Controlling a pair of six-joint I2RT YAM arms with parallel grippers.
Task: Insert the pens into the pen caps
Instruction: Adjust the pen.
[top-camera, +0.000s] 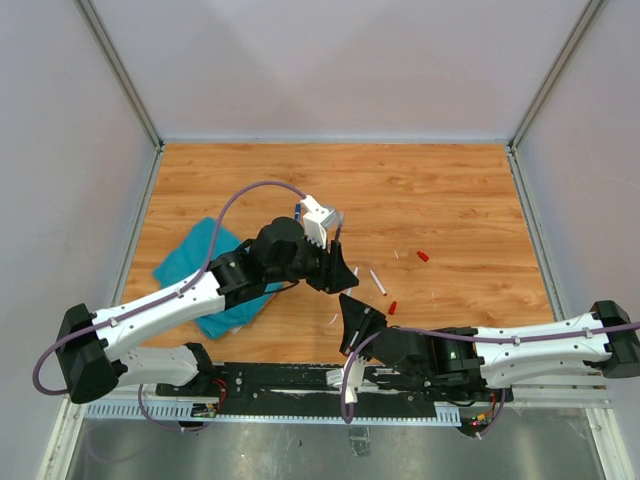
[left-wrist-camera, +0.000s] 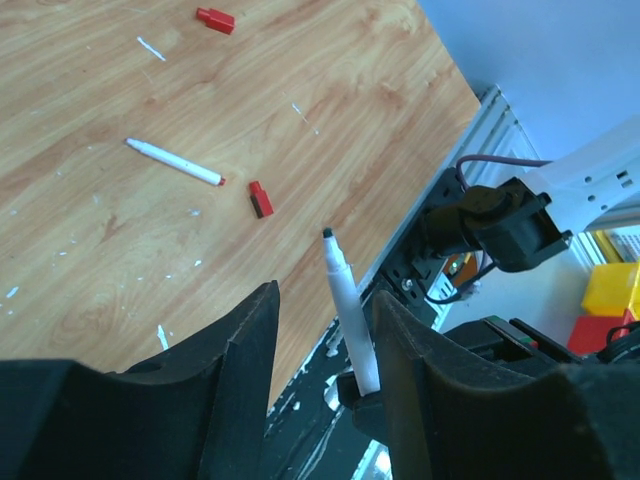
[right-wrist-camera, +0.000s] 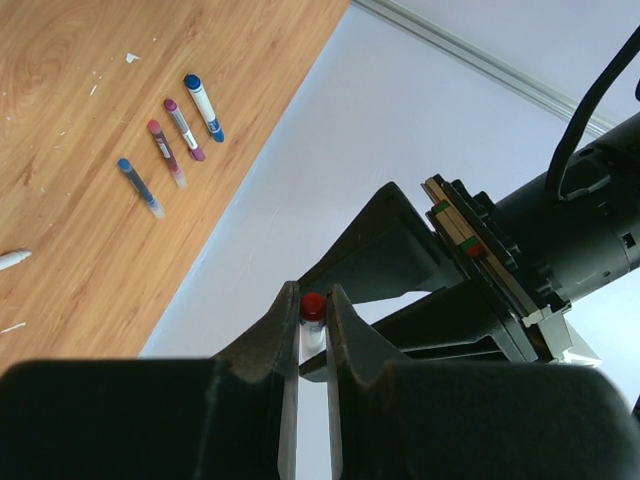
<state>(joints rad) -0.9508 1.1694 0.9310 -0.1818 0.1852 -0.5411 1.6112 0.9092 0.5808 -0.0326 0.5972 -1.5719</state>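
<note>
**Top view.** Finds the left gripper (top-camera: 335, 270) and the right gripper (top-camera: 352, 318) almost tip to tip over the middle of the table (top-camera: 450, 190), with the right one nearer the base rail. Places a white pen (top-camera: 377, 281) flat on the wood just to the right of the left gripper. Places a red cap (top-camera: 392, 307) just beside the right gripper and a second red cap (top-camera: 423, 256) further out on that side. Notes a teal cloth (top-camera: 190, 265) behind the left gripper, under its forearm. Shows bare wood ahead of both grippers up to the far wall, and rightward to the side rail.

**Left wrist view.** Finds the left fingers (left-wrist-camera: 240, 345) moderately wide apart, still closing. Notes a pen (left-wrist-camera: 343, 295) rising between them with a dark-looking tip uppermost and a clear gap on one side. Cannot tell whether it touches the other finger. Shows the white pen and both red caps on open wood ahead of the fingertips. Shows the table's edge close on the right, with the right arm (left-wrist-camera: 560, 200) beyond it.

**Right wrist view.** Finds the right fingers (right-wrist-camera: 275, 340) narrow and clamped on the pen, whose red end shows at their tips. Notes the black body of the left gripper close ahead, leaving little room. Places four capped pens (right-wrist-camera: 184, 128) in a row ahead and to the left, near the edge of the wood.
</note>
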